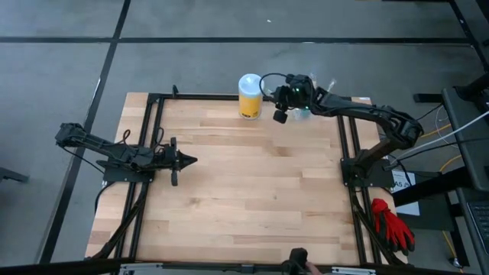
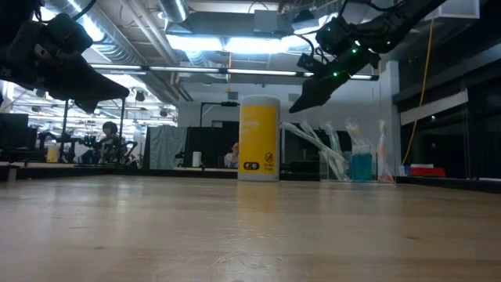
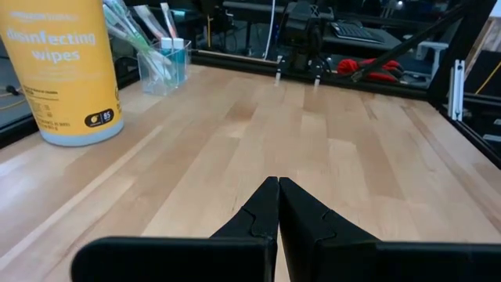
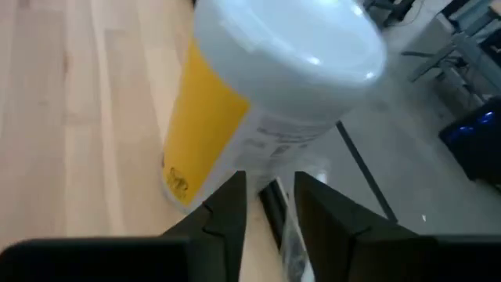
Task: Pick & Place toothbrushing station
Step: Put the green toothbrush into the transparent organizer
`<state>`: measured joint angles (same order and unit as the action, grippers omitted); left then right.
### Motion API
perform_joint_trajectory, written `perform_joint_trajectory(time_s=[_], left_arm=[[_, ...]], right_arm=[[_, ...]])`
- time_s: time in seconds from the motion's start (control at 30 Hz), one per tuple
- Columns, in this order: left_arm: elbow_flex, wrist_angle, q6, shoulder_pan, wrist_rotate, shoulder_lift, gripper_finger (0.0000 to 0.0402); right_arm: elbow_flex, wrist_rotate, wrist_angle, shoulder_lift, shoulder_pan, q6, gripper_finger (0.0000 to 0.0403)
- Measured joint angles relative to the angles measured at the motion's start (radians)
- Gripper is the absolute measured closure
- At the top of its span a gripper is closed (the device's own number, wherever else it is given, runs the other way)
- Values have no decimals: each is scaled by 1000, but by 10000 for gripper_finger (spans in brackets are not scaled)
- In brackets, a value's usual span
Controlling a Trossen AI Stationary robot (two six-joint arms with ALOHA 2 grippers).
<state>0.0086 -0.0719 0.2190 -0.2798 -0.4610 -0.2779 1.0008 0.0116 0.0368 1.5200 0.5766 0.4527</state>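
The toothbrushing station (image 2: 356, 163), a low see-through holder with toothbrushes leaning out of it, stands on the table near the far edge, right of the yellow canister (image 2: 258, 139). From above, my right arm covers most of the station (image 1: 306, 111). It also shows in the left wrist view (image 3: 164, 59). My right gripper (image 2: 307, 100) hangs open above the table between canister and station, pointing slantwise down at the canister (image 4: 258, 102), with nothing pinched between its fingers (image 4: 227, 211). My left gripper (image 1: 191, 160) waits shut at the table's left, clear of everything (image 3: 278, 205).
A black frame rail (image 1: 348, 145) runs along the table's right side, another (image 1: 149, 137) along the left. Red gloves (image 1: 393, 225) lie beyond the right edge. Bare wood (image 1: 260, 183) fills the middle of the table. People show in the room behind (image 2: 106, 141).
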Motion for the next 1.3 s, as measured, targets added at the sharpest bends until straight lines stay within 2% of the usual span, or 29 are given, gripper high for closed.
perform_joint_trajectory(time_s=[0.17,0.33,0.57,0.77,1.03,1.3], left_arm=[[0,0,4,0,8,0,398],[0,0,6,0,8,0,398],[0,0,17,0,10,0,398],[0,0,22,0,13,0,398],[0,0,16,0,13,0,398],[0,0,33,0,28,0,398]], right_arm=[[0,4,-32,21,2,-7,242],[0,-54,-49,62,3,-19,193],[0,-110,-168,93,12,-18,149],[7,-103,-160,140,33,-25,136],[106,-103,-116,251,38,-16,135],[202,-225,-38,292,37,0,141]])
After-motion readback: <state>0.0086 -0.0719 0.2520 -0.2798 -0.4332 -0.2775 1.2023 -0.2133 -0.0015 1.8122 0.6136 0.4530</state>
